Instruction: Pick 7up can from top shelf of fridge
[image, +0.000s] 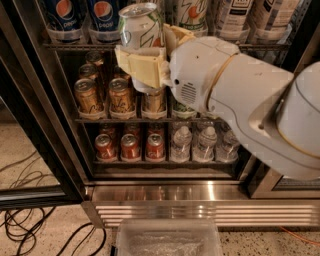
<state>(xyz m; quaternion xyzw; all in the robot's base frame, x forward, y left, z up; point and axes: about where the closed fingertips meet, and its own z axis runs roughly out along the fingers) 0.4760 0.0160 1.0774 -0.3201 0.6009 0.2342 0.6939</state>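
Note:
My gripper (145, 65) is shut on the 7up can (141, 26), a pale silver can with green lettering and a silver rim. The cream fingers (131, 67) wrap its lower half. The can is held tilted slightly, out in front of the fridge (165, 197), level with the top shelf (75, 45). Another 7up can (192, 12) stands on that shelf just right of the held one. My large white arm (240, 95) reaches in from the right and hides part of the middle rack.
Blue Pepsi cans (64, 15) stand at the shelf's left. Gold and green cans (87, 95) fill the middle rack; red cans (130, 146) and water bottles (205, 145) the lower one. The open glass door (30, 125) is at left. Black cables (30, 225) and a clear plastic bin (167, 240) lie on the floor.

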